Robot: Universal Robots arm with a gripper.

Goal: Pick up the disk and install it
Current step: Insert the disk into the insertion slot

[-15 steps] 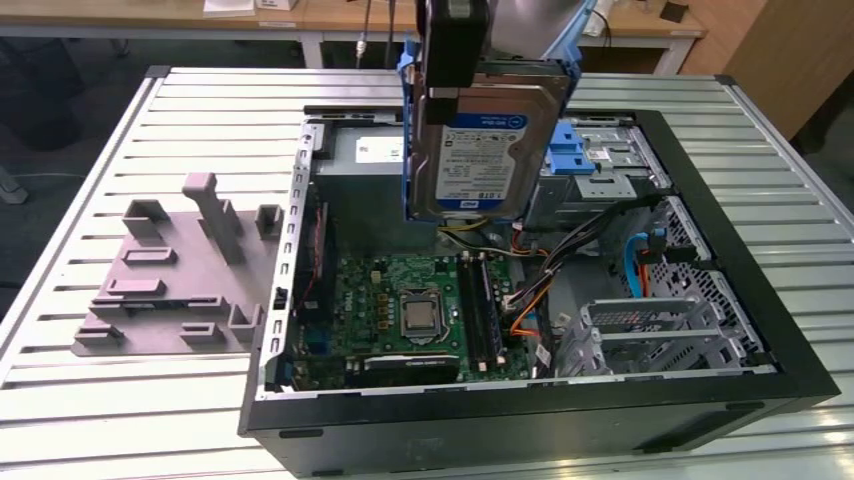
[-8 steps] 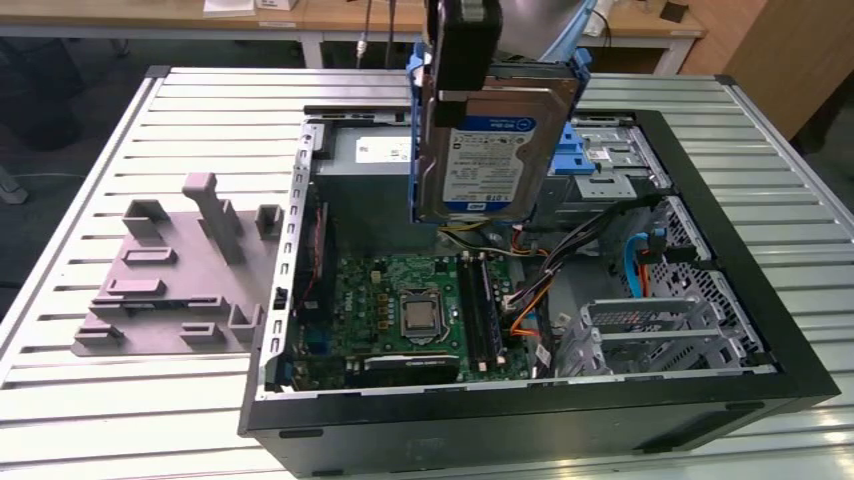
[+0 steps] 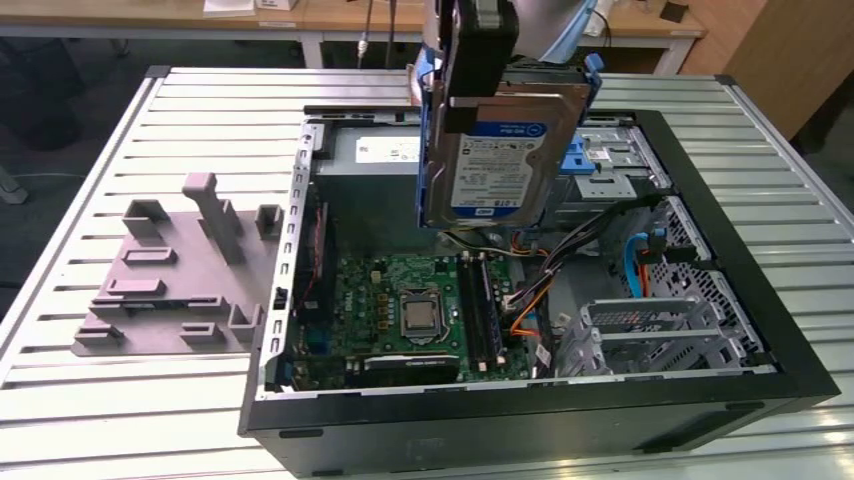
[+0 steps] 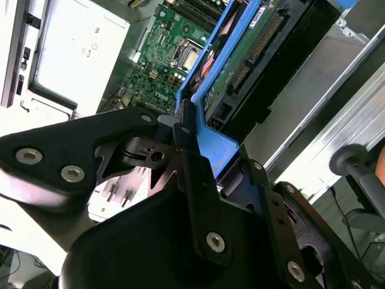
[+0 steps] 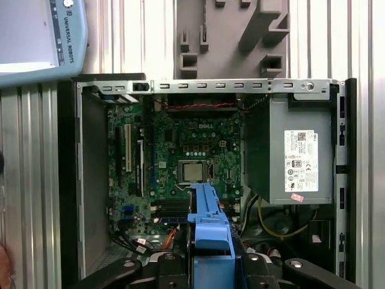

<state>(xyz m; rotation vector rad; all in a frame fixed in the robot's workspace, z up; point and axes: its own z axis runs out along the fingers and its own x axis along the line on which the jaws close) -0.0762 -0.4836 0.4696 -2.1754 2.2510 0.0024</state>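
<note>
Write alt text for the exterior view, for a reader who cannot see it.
The gripper holds the disk upright above an open computer case that lies on a slatted metal table. The motherboard shows inside the case, and a grey fixture sits on the table to the exterior view's left of it.

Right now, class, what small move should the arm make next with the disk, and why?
Probably a short, slow sideways move toward the drive bay. The gripper is shut on the disk, which hangs on edge above the open computer case, not yet seated in it.
</note>
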